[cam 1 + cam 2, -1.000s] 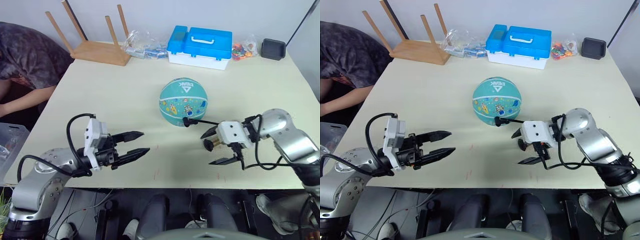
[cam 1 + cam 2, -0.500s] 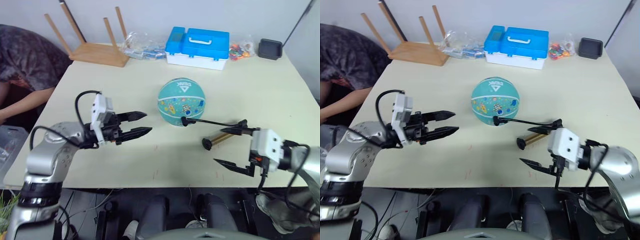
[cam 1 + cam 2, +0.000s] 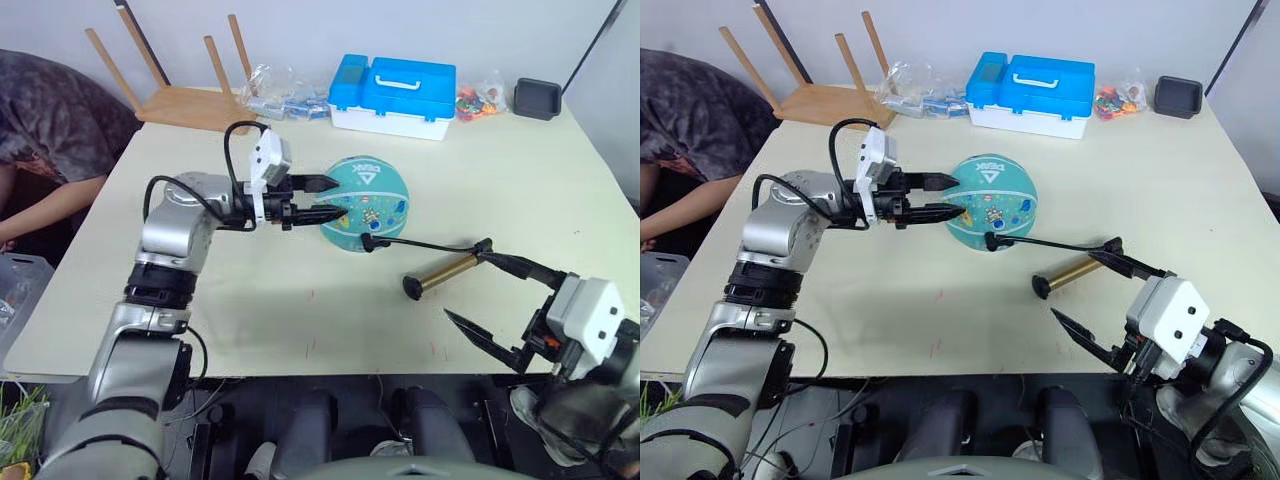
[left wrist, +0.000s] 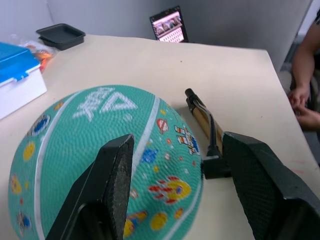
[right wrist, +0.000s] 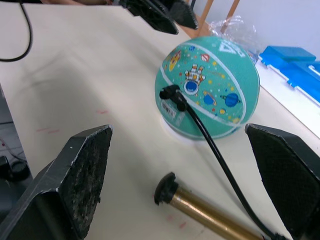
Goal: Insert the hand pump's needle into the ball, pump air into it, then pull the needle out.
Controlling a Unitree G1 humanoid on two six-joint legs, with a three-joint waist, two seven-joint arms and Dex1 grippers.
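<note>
**Right arm lets the pump go; left arm reaches the ball**

A second ago the right gripper was beside the hand pump, its fingers around the gold cylinder's near end. Now it sits back at the tabletop's near right edge, at about 4 o'clock from the pump, its fingers spread wide with nothing between them. The pump lies free on its side, its thin black hose running toward 9 o'clock to the ball.

The left gripper has swung from the near left of the tabletop up to the ball. Its fingers stand moderately open, tips at the ball's 9 o'clock side; the left wrist view shows one finger over the teal skin and the other out past the ball's edge. Whether they actually touch the skin I cannot tell.

The ball itself has stayed at the middle of the tabletop. The needle's black fitting sits against the ball's near lower side, at about 6 o'clock, next to the white label patch; the metal pin is not visible, so it looks inserted already, though the depth cannot be judged.

My reading: the insertion step is probably finished or close to it. The left arm seems to be moving to steady the ball, and the right arm would have to return for the pump before any air goes in. With nothing holding the pump, a nudge to the ball could drag the hose and work the needle loose.
</note>
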